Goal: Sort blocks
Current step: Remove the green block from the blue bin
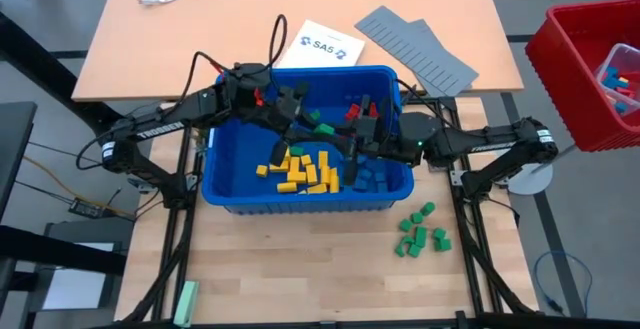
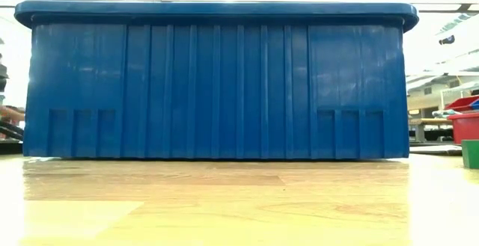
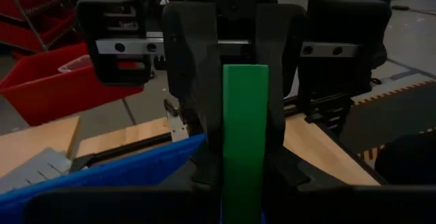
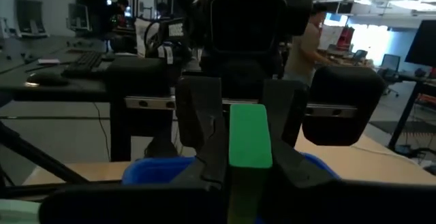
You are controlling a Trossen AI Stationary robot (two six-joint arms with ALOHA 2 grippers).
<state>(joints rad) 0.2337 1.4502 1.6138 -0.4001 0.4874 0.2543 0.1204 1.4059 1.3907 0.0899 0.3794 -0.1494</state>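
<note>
Over the middle of the blue bin [image 1: 215, 184] my two grippers meet end to end, level, with one green block [image 1: 320, 125] between them. My left gripper [image 1: 306, 119] reaches in from the table's left and is shut on the block [image 3: 244, 142]. My right gripper [image 1: 340, 135] reaches in from the right and is shut on the same block [image 4: 250, 139]. Loose in the bin lie yellow blocks [image 1: 300, 172], blue blocks [image 1: 372, 177] and red blocks [image 1: 360, 101]. The low view shows mostly the bin's wall [image 2: 217, 81]. My left gripper [image 3: 244, 200] pinches the green block's end toward the table's left [image 3: 244, 183] between its two fingers, which lie level along the block. The block is lifted clear above the bin and sticks out level toward the other gripper. My right gripper [image 4: 249, 200] pinches the block's opposite end [image 3: 244, 81] between its two fingers [image 3: 194, 94], coming level from the table's right. The block bridges the two grippers, clear of the bin.
Several green blocks [image 1: 422, 231] lie on the table right of the bin. A red bin [image 1: 570, 69] stands off the table at the far right. Grey ridged panels [image 1: 420, 49] and a paper sheet [image 1: 322, 45] lie beyond the bin, a pale green bar [image 1: 186, 302] near left.
</note>
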